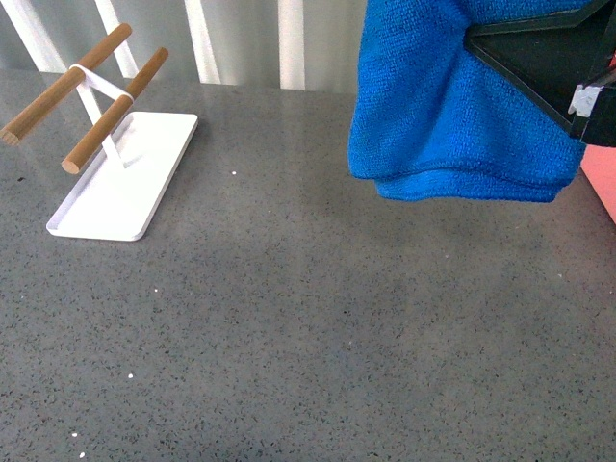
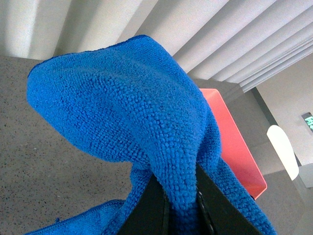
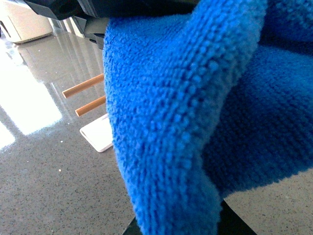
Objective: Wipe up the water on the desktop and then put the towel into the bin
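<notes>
The blue towel (image 1: 452, 106) hangs in folds above the far right of the dark-grey desktop (image 1: 308, 327), lifted off it. A black gripper body (image 1: 549, 58) sticks out of it at the upper right. In the left wrist view my left gripper (image 2: 183, 210) is shut on a ridge of the towel (image 2: 127, 112), with the salmon-pink bin (image 2: 234, 142) just beyond. In the right wrist view my right gripper (image 3: 181, 227) is shut on the towel (image 3: 186, 107), which hides most of it. A corner of the bin (image 1: 602, 183) shows at the right edge, below the towel.
A white flat-based rack (image 1: 125, 173) with two wooden bars (image 1: 115, 106) stands at the far left of the desktop. It also shows in the right wrist view (image 3: 98, 134). A pale ribbed wall runs behind the desktop. No water shows on the surface.
</notes>
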